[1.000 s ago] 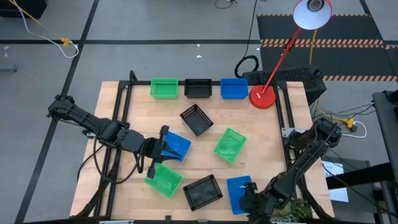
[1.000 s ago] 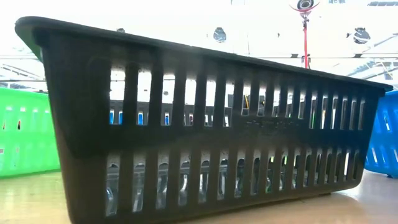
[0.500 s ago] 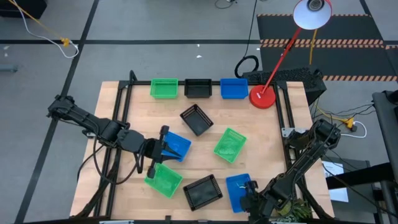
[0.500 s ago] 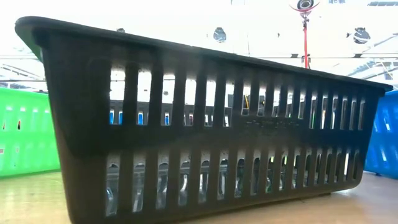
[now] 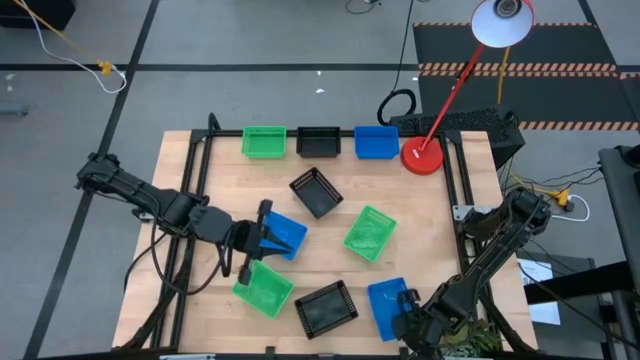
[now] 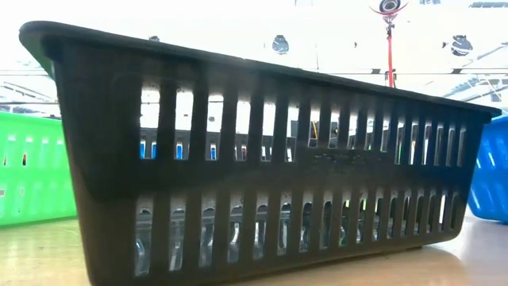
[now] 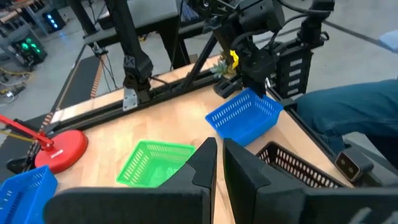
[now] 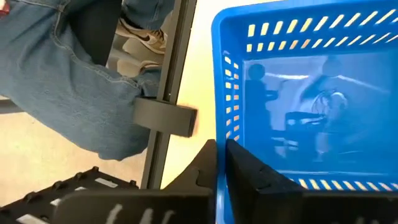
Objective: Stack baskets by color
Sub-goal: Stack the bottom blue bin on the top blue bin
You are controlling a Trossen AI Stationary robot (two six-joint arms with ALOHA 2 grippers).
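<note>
Three baskets stand in a row at the far edge: green (image 5: 264,142), black (image 5: 319,142), blue (image 5: 376,143). Loose on the table are a black basket (image 5: 316,192), a green one (image 5: 370,233), another green one (image 5: 263,288) and a black one (image 5: 326,307). My left gripper (image 5: 262,238) is shut in the air, well above a tilted blue basket (image 5: 285,235). My right gripper (image 8: 221,160) is shut on the near-right blue basket (image 5: 390,303). My left gripper hovers above the tilted blue basket, coming nearly level from the table's left. The gripper itself hides part of the basket in the high view, and the left wrist view does not show the basket. My right gripper pinches the near-right blue basket's near wall (image 8: 221,127) close to its right corner, one finger inside and one outside. The fingers slant down from the table's near right. The basket's bottom is on the table.
A red lamp base (image 5: 423,157) stands at the far right corner. A person's legs in jeans (image 8: 81,81) are beside the table's near right edge. A black frame rail (image 7: 186,74) runs along that side. In the low view the near black basket (image 6: 262,159) fills the picture.
The near-right blue basket has slid and turned a little toward the table's right edge, with my right gripper at its wall moving the same way. My left gripper and the tilted blue basket have kept still.
</note>
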